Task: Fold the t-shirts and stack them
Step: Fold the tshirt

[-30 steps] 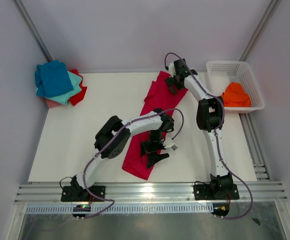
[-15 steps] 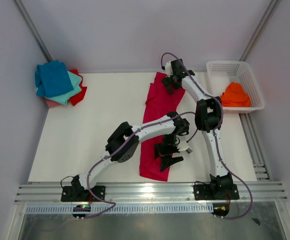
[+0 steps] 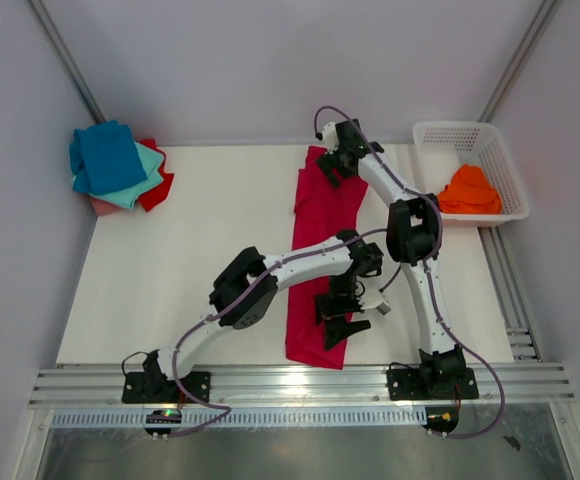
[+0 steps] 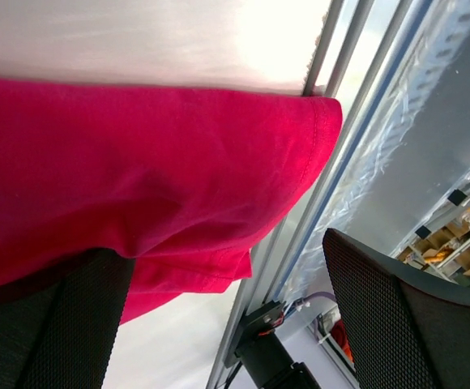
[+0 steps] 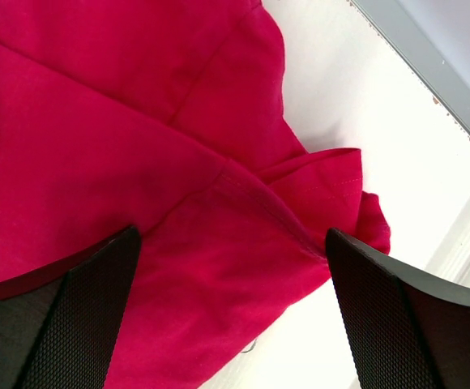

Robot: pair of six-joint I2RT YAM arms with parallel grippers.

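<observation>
The crimson t-shirt [image 3: 320,215] lies as a long narrow strip down the middle of the table, from the back edge to near the front rail. My left gripper [image 3: 345,325] stands open over its near end; in the left wrist view the hem [image 4: 138,162] sits against the left finger [image 4: 57,324] and nothing is pinched in the left gripper [image 4: 219,259]. My right gripper [image 3: 332,165] is open over the far end, its jaws spread wide above a bunched sleeve [image 5: 324,186]. Blue [image 3: 105,155], teal [image 3: 142,185] and red [image 3: 160,185] tees are piled at the back left.
A white lattice basket [image 3: 450,130] at the back right holds an orange tee [image 3: 470,190]. The aluminium front rail [image 3: 300,380] runs just past the shirt's near end. Grey walls close in the table on three sides.
The shirt's near end swung right along with my left gripper, and the far end shifted slightly left with my right gripper. The strip went from diagonal to straight. Both grippers stayed open.
</observation>
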